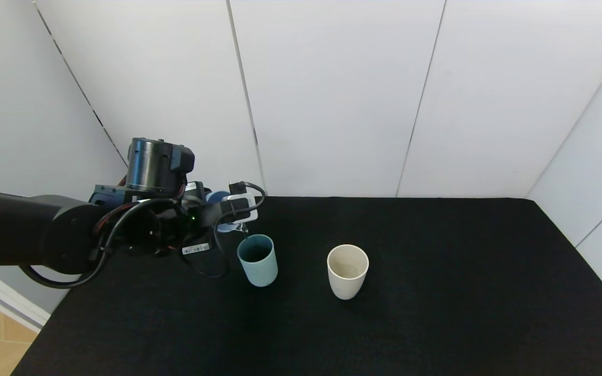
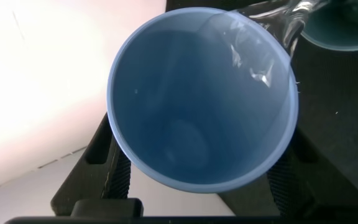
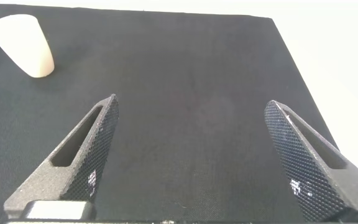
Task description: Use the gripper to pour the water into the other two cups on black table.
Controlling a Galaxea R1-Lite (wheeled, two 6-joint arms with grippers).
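My left gripper [image 1: 225, 211] is shut on a light blue tumbler [image 2: 201, 99] and holds it tipped over the teal-green cup [image 1: 258, 261]. A thin stream of water [image 1: 244, 232] runs from the tumbler's lip into the teal cup, whose rim shows in the left wrist view [image 2: 340, 31]. The cream-beige cup [image 1: 347, 271] stands upright to the right of the teal one on the black table [image 1: 437, 303]. My right gripper [image 3: 191, 102] is open and empty well above the table, with the cream cup [image 3: 20, 43] far off; it does not show in the head view.
White wall panels [image 1: 332, 94] close the table at the back and on the right. The table's left edge [image 1: 45, 324] drops to a wooden floor. Bare black cloth lies to the right of and in front of the cups.
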